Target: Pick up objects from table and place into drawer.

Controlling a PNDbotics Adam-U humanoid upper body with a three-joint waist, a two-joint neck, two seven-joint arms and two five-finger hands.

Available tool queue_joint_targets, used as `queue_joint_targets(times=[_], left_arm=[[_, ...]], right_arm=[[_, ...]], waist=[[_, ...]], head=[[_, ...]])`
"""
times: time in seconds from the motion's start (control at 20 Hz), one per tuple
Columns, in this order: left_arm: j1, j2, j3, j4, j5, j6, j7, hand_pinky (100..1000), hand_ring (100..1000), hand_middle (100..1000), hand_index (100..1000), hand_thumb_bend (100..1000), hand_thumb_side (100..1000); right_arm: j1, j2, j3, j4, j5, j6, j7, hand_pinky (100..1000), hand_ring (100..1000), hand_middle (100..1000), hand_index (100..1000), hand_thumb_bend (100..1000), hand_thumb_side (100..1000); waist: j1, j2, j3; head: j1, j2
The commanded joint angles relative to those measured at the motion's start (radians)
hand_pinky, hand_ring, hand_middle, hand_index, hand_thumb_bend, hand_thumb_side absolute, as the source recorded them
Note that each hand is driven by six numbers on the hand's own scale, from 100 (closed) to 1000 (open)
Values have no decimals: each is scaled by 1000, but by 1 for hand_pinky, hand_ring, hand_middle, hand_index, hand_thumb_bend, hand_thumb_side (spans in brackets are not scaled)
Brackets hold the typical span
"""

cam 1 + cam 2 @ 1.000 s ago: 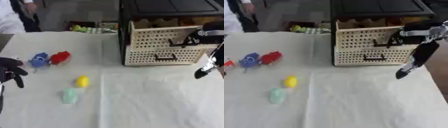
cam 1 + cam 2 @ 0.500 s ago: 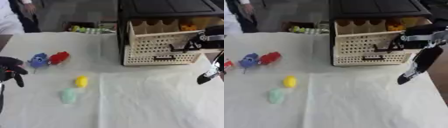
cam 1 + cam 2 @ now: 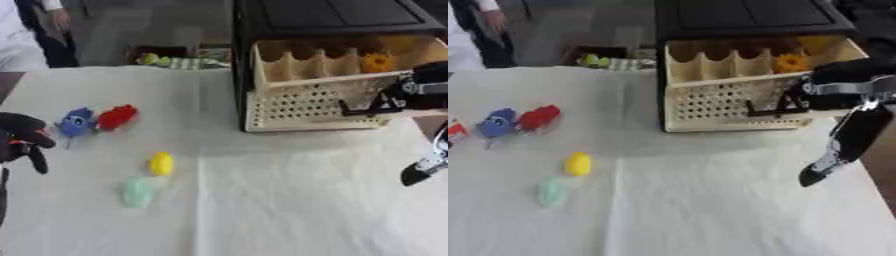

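A cream drawer (image 3: 297, 102) with a perforated front stands pulled out of the black cabinet (image 3: 332, 17). An orange thing (image 3: 378, 62) lies in its back right compartment. My right hand (image 3: 837, 90) is curled round the dark drawer handle (image 3: 765, 108), with one finger hanging down to the right. On the white cloth at the left lie a blue toy (image 3: 74, 122), a red toy (image 3: 116, 116), a yellow toy (image 3: 161, 163) and a pale green toy (image 3: 136, 191). My left hand (image 3: 22, 137) rests at the left edge, fingers relaxed and holding nothing.
A box with green things (image 3: 166, 60) sits past the table's far edge. A small red and white thing (image 3: 455, 131) lies at the left edge. The table's right edge runs close beside my right hand. A person in white stands at the far left.
My right hand has pulled the drawer farther out towards me, and its compartments now show from above. The left hand and the toys have not moved.
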Motion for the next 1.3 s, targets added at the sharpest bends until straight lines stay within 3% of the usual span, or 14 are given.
queue_joint_targets(times=[0.05,0.25,0.6,1.3], left_arm=[[-2,23,-1,-14,2,4,0,274,512,577,651,100,721],[-2,22,-1,-14,1,5,-1,273,512,577,651,100,722],[-5,19,-2,-14,2,7,-2,273,513,577,651,100,723],[-6,16,-2,-14,5,7,-2,272,515,578,650,100,721]], right_arm=[[-30,-7,8,-7,-15,7,5,100,100,100,808,808,488],[-27,-7,14,-14,-21,9,1,100,100,100,810,814,483],[42,-43,-3,-85,-45,35,-31,100,100,100,812,814,481],[73,-44,-4,-68,-119,122,-52,100,100,100,816,834,446]], waist=[[-2,-23,-1],[0,-22,-5],[0,-21,-6],[6,-20,-4]], head=[[2,2],[3,2],[2,0],[-2,-5]])
